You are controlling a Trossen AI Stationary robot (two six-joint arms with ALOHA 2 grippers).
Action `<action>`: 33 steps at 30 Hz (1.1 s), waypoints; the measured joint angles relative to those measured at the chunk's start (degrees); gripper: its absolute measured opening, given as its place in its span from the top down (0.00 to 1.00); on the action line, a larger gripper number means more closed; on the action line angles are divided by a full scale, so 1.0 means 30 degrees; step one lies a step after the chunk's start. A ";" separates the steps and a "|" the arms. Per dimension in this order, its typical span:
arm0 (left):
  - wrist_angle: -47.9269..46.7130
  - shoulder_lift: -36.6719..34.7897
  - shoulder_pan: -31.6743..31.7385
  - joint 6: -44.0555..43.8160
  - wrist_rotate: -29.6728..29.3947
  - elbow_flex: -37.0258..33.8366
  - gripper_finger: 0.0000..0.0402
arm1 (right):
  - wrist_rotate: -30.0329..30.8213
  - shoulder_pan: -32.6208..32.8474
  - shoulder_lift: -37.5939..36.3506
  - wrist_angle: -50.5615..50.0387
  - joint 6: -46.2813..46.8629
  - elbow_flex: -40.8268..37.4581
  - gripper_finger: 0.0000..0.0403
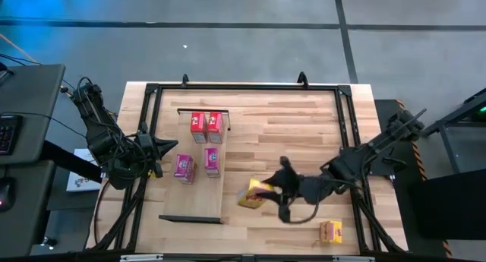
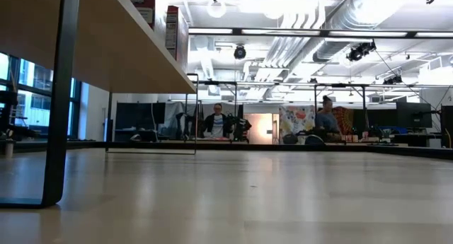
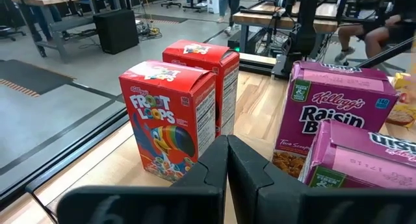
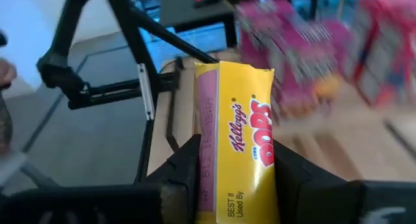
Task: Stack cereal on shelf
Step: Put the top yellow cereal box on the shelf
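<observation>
Right hand (image 1: 267, 192) clamps a yellow Corn Pops box (image 4: 237, 146) between its fingers, just off the shelf (image 1: 199, 209) edge, over the table (image 1: 304, 133). Left hand (image 3: 227, 160) pinched shut, empty, beside the Froot Loops boxes (image 3: 169, 117) and Raisin Bran boxes (image 3: 331, 113) on the shelf.

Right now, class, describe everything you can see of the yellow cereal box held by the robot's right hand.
The yellow cereal box is a small cardboard carton printed with a red Kellogg's Pops logo and a pink side panel. The right hand is shut on it, one dark finger on each broad face. In the high view it sits tilted just beside the shelf, near its front end.
</observation>
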 joint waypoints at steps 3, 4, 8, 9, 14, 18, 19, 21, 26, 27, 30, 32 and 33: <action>0.0000 0.0000 -0.0005 0.0000 -0.0004 0.0000 1.00 | -0.0495 -0.0134 0.1853 -0.0670 -0.2574 0.2661 0.75; 0.0000 -0.0007 -0.0007 0.0000 -0.0004 0.0000 1.00 | -0.0709 -0.0212 0.2556 -0.1084 -0.3379 0.3552 0.75; 0.0000 -0.0004 -0.0007 0.0000 -0.0001 0.0000 1.00 | -0.2732 -0.0632 0.5203 -0.2212 -0.5985 0.6828 0.75; 0.0000 -0.0007 -0.0006 0.0000 0.0003 0.0000 1.00 | -0.3006 -0.0713 0.5821 -0.2409 -0.6433 0.7639 0.75; 0.0000 0.0000 -0.0002 0.0000 0.0003 0.0000 1.00 | -0.3024 -0.1184 0.8372 -0.4147 -0.8091 1.0947 0.75; 0.0000 -0.0003 -0.0005 0.0000 0.0006 0.0000 1.00 | -0.3047 -0.1706 0.9573 -0.5188 -0.8544 1.2715 0.75; 0.0000 -0.0001 -0.0007 0.0000 0.0008 0.0000 1.00 | -0.3050 -0.1824 0.9758 -0.5256 -0.8575 1.2949 0.75; 0.0000 0.0000 -0.0007 0.0000 0.0004 0.0000 1.00 | -0.3051 -0.2052 0.9994 -0.5274 -0.8575 1.3178 0.75; 0.0000 -0.0007 -0.0007 0.0000 0.0011 0.0000 1.00 | -0.3488 -0.2552 1.0025 -0.5520 -0.8115 1.3197 0.75; 0.0000 -0.0006 -0.0003 0.0000 0.0011 0.0000 1.00 | -0.3730 -0.2653 1.0025 -0.5556 -0.7984 1.3197 0.75; 0.0000 -0.0007 -0.0007 0.0000 0.0011 0.0000 1.00 | -0.4244 -0.2900 1.0025 -0.5421 -0.7613 1.3197 0.75; 0.0000 0.0000 -0.0007 0.0000 0.0011 0.0000 1.00 | -0.4547 -0.3043 1.0025 -0.5408 -0.7533 1.3197 0.75; 0.0000 -0.0004 -0.0007 0.0000 0.0011 0.0000 1.00 | -0.4613 -0.3111 1.0025 -0.5408 -0.7526 1.3197 0.75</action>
